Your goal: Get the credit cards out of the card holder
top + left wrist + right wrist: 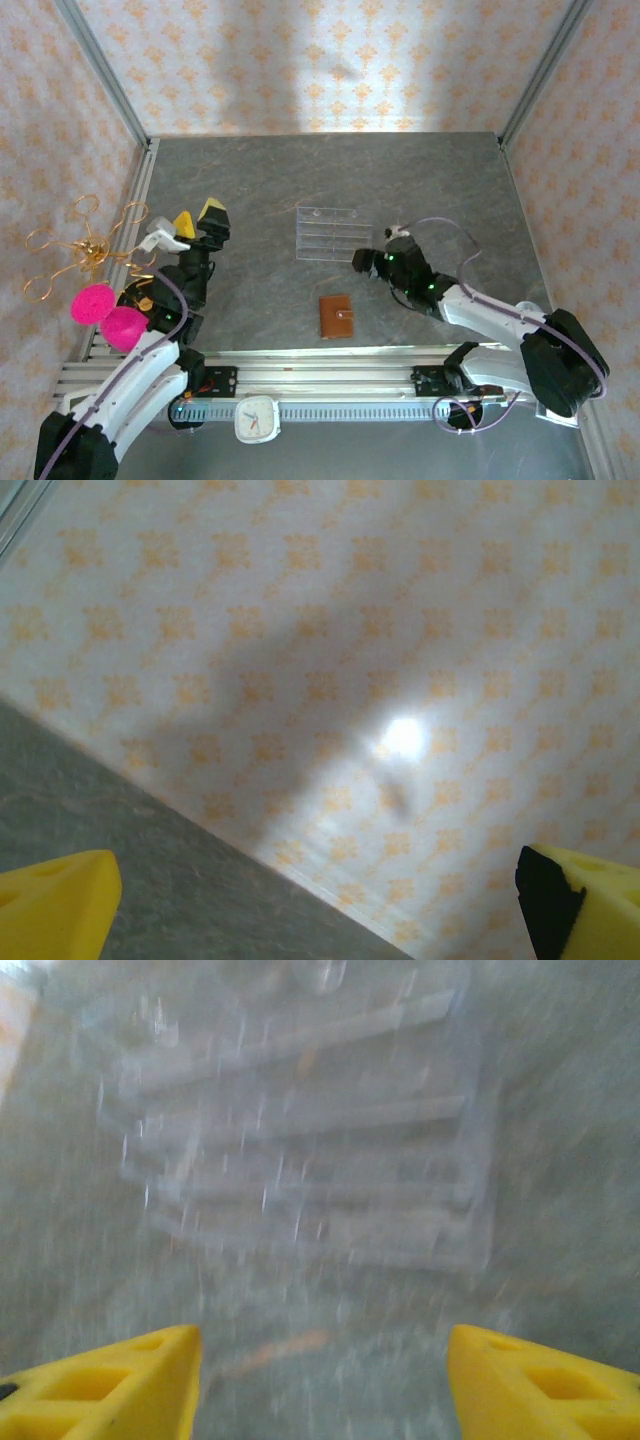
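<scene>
The card holder (336, 316) is a small brown leather wallet lying folded shut on the grey table near the front edge, its snap tab to the right. The credit cards are hidden inside it. My left gripper (198, 220) is raised at the left with its yellow fingers spread open and empty; in its wrist view the left gripper (320, 925) faces the back wall. My right gripper (361, 262) hovers low, behind and to the right of the wallet. In the right wrist view the right gripper (325, 1385) is open and empty, facing the clear rack.
A clear acrylic tiered rack (328, 234) (300, 1130) lies flat mid-table, just ahead of my right gripper. Pink fuzzy balls (105, 312) and gold wire loops (75, 250) hang at the left edge. A small white clock (256, 418) sits on the front rail.
</scene>
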Controlling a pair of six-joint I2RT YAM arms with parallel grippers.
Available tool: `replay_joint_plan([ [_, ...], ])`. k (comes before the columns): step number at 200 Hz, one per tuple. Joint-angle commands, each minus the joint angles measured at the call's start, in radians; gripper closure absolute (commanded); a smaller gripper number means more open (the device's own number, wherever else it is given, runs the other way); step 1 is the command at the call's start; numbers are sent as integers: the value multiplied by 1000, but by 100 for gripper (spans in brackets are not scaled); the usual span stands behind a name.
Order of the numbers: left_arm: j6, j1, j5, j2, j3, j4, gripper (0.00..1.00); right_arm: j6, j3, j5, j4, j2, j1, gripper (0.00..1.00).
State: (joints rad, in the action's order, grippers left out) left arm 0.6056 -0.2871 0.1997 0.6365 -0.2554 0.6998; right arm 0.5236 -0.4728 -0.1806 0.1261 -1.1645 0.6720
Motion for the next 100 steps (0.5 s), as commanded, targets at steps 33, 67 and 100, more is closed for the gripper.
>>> replay_joint_plan([
  [33,98,3,-186,6,-18,-55,1,110,18,-63,-18,-106,161,47],
  [67,155,3,-270,41,-26,-40,1,160,22,-45,-16,-155,183,50],
  [100,181,-1,-298,24,14,8,1,176,17,-56,-8,-183,209,53],
])
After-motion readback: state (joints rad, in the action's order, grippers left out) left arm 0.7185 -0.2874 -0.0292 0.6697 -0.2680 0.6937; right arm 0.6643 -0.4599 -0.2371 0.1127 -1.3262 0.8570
